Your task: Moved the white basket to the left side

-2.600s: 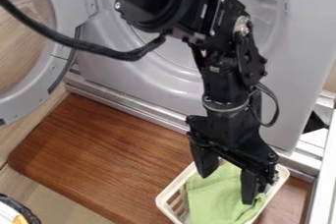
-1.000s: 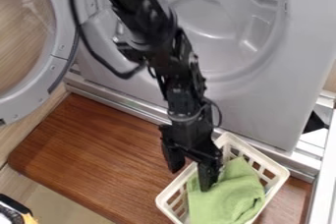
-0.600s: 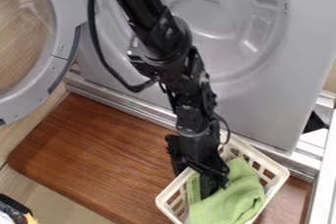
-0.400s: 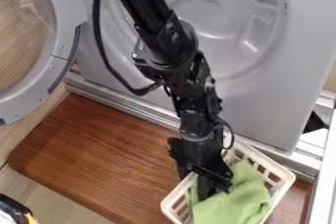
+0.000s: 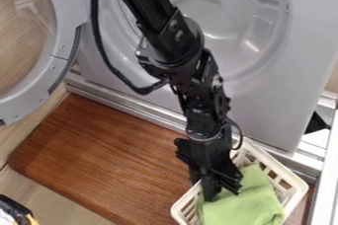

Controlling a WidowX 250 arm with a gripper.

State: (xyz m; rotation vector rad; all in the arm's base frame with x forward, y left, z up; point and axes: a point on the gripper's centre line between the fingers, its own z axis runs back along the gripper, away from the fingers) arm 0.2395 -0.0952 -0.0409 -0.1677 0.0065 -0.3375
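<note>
Gripper (image 5: 203, 187) down at basket (image 5: 282, 165) rim, by green cloth (image 5: 244, 206) inside; can't tell if I'm gripping. Basket's on wooden board (image 5: 99, 160).

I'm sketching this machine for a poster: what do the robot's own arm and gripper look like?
The jointed robot arm is black, with a smooth straight upper section, bulky joints and small round bolts. A thick black cable loops beside it; a thinner dark cable curves near the wrist. The angular gripper is also black.

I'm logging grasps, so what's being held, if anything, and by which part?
The white basket, apparently: the claw grips its rim on the picture's left side.
</note>
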